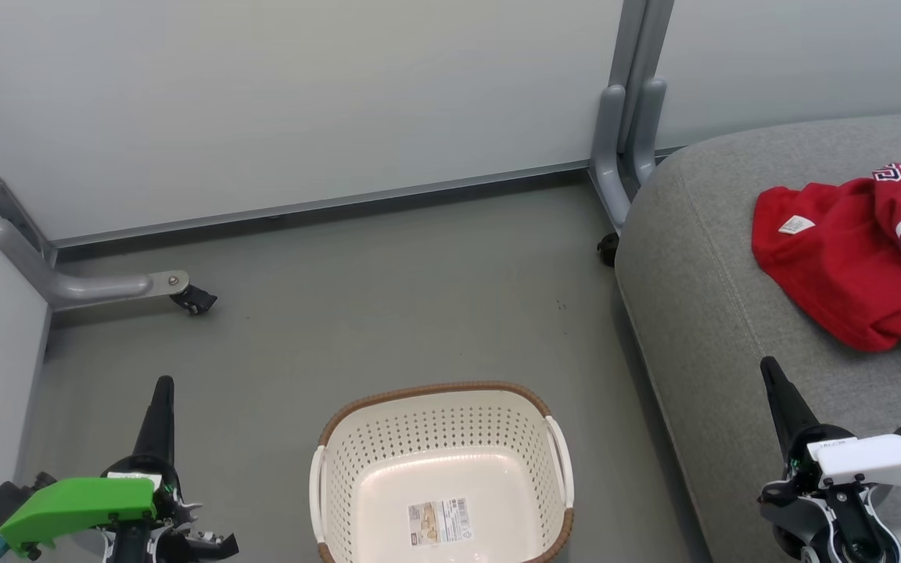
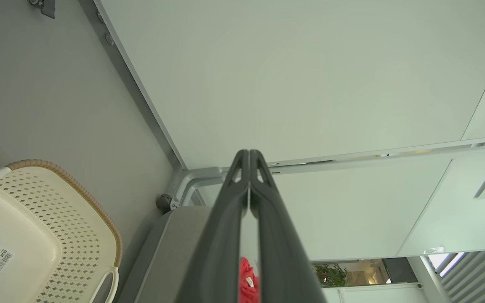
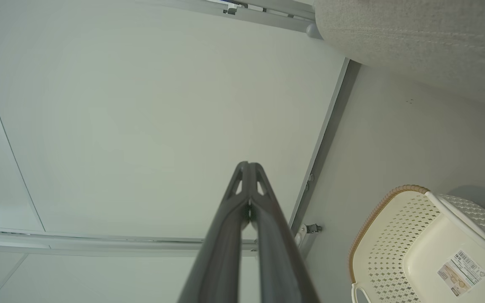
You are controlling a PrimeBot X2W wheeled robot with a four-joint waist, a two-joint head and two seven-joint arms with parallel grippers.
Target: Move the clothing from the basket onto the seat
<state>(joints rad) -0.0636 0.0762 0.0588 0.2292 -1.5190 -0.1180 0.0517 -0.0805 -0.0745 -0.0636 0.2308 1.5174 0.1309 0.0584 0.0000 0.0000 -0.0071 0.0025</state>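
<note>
- Red clothing (image 1: 857,258) lies crumpled on the grey seat (image 1: 701,313), up and well to the right of the basket (image 1: 435,389). White striped trim, dark-outlined lettering and a small white tag show, and the heap runs off the picture's edge.
- Inside the basket I see nothing but the label (image 1: 440,521) on its floor, so I judge the move not done, with the red clothing left to carry.
- Left gripper (image 1: 163,385) hangs left of the basket, fingers pressed together on nothing.
- Right gripper (image 1: 769,366), right of the basket over the seat's front, is likewise clenched on nothing.
</note>
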